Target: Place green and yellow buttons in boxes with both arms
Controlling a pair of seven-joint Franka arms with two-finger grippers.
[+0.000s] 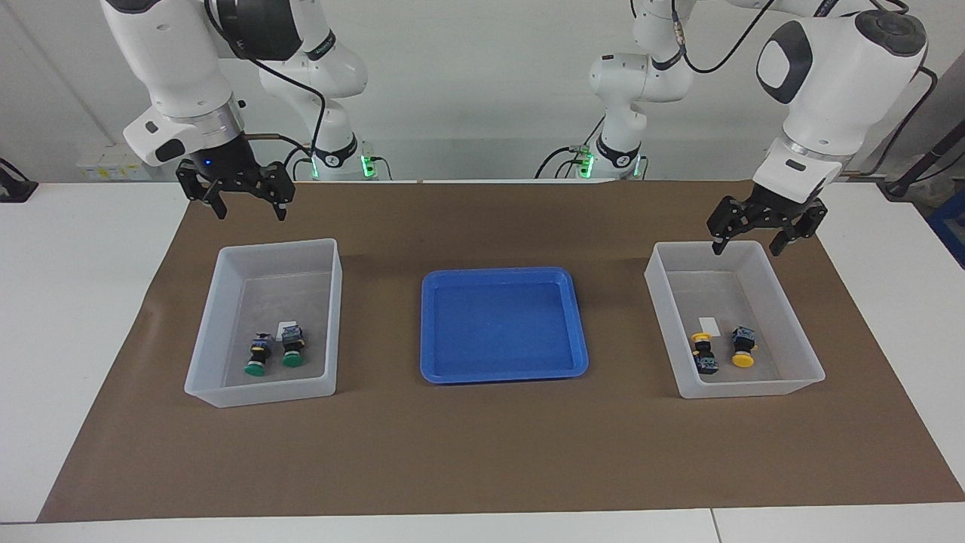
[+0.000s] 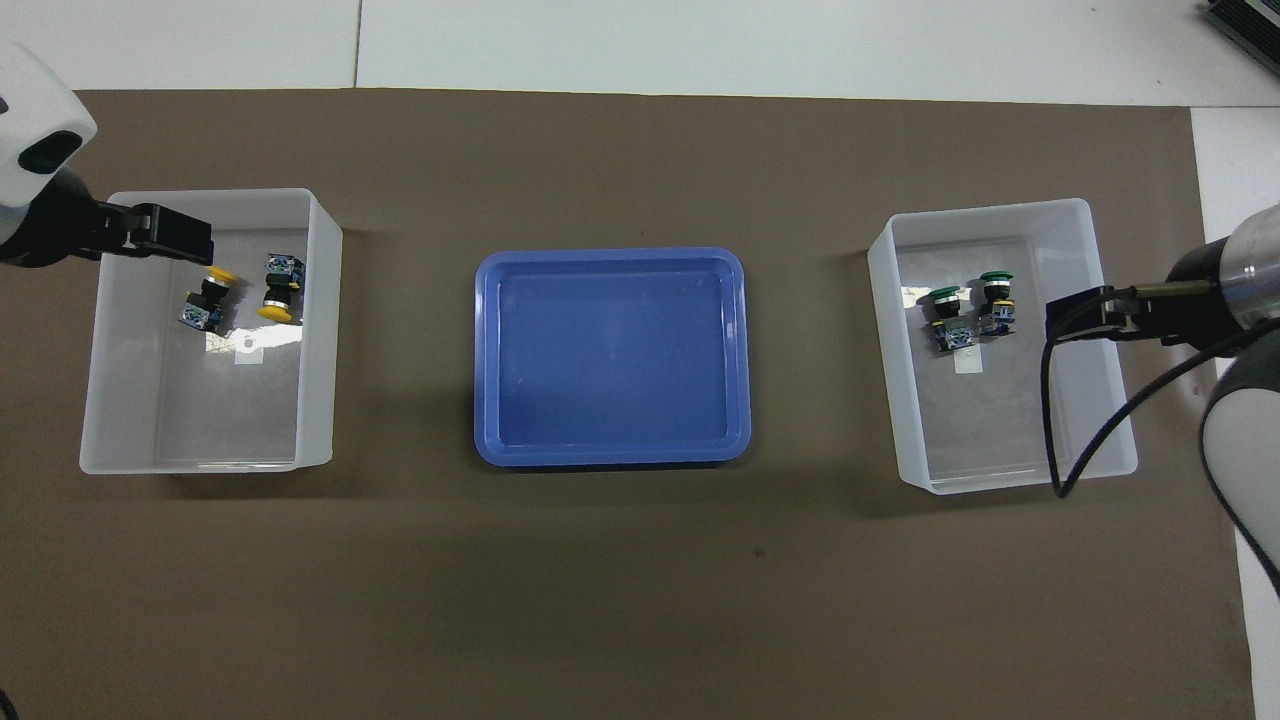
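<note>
Two green buttons lie side by side in the box at the right arm's end, also seen from overhead as green buttons in that box. Two yellow buttons lie in the other box, and overhead as yellow buttons in that box. My right gripper hangs open and empty over the green box's robot-side rim. My left gripper hangs open and empty over the yellow box's robot-side rim.
A shallow blue tray with nothing in it sits between the two boxes on the brown mat. White table surface borders the mat at both ends.
</note>
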